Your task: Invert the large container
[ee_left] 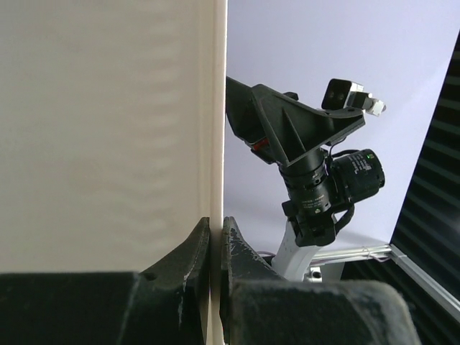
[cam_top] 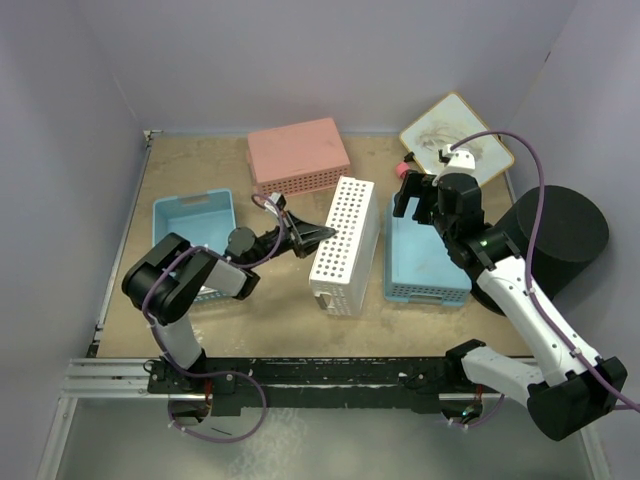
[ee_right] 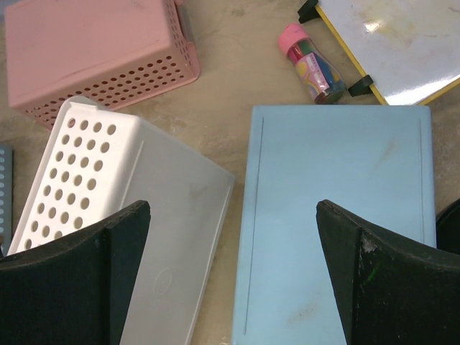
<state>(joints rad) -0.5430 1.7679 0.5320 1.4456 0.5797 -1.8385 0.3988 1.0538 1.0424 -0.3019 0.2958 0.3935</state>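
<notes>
The large container [cam_top: 560, 235] is the white perforated basket in my left gripper. A tall round matte-black bin is at the table's far right, next to the wall. Only a dark sliver of it [ee_right: 453, 224] shows at the right edge of the right wrist view. My right gripper [cam_top: 418, 195] is open and empty, left of the bin and apart from it. It hovers [ee_right: 233, 208] over the gap between the white basket and a light-blue basket. My left gripper [cam_top: 325, 232] is shut on the thin rim of the white perforated basket [cam_top: 345, 245], which stands tilted on its side. The fingers [ee_left: 215, 221] pinch its wall [ee_left: 108, 129].
An upturned light-blue basket [cam_top: 425, 255] lies below my right gripper. A pink basket [cam_top: 298, 155] lies upside down at the back. A blue basket [cam_top: 195, 215] sits at the left. A whiteboard [cam_top: 457, 135] and a pink-capped bottle [ee_right: 309, 61] lie at the back right.
</notes>
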